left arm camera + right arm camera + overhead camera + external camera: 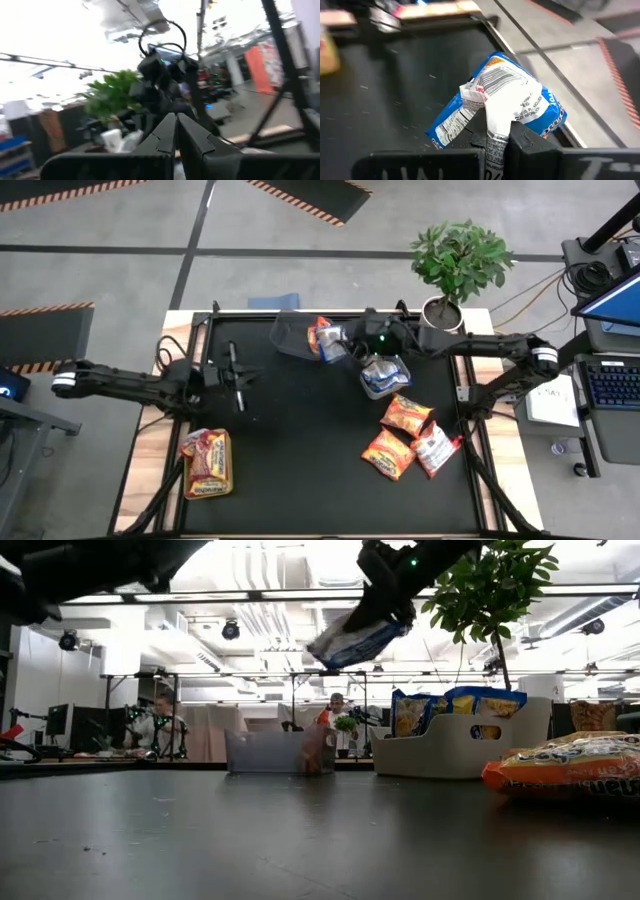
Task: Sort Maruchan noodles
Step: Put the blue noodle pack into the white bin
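Right gripper (497, 134) is pinched tight on one blue-and-white noodle packet (506, 100), dangling it in the air above the table's (300, 440) far edge, arm stretched in from the right. Below it near the right edge sit three loose packets (410, 435). Two red ones (207, 463) lie at the near-left. Left gripper (176, 131) is closed empty, hovering by the left edge.

Two dark, slender arms — white bands near the elbows, a green light, seemingly, on the right wrist.
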Robot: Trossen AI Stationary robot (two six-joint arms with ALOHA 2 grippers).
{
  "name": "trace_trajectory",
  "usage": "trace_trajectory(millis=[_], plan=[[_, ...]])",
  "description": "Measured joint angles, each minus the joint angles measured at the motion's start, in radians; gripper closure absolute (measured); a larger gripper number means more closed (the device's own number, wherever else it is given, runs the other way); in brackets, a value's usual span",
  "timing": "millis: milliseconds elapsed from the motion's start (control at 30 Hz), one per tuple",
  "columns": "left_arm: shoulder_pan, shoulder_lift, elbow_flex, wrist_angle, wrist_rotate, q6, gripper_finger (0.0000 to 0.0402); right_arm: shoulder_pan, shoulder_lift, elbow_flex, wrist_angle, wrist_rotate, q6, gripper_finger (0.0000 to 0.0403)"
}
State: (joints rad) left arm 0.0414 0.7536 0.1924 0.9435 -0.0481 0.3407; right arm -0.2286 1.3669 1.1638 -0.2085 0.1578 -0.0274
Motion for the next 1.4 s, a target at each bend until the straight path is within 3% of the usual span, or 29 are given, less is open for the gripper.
trace_trajectory(millis=[233,467,733,1400], plan=[[0.000,-0.005,0.073,-0.078,-0.020,0.050,0.0402,-0.049,0.060,0.213,-0.350,0.027,-0.151,0.0390],[0.000,-0.008,0.077,-0.124,-0.020,0.059,0.0402,-0.068,0.131,0.360,-0.599,0.058,-0.585,0.0390],[0.000,-0.016,0.076,-0.157,-0.021,0.059,0.0402,-0.075,0.173,0.369,-0.765,0.209,-1.099,0.0390],[0.000,-0.014,0.075,-0.178,-0.021,0.070,0.0402,-0.119,0.243,0.365,-0.811,0.123,-1.290,0.0390]])
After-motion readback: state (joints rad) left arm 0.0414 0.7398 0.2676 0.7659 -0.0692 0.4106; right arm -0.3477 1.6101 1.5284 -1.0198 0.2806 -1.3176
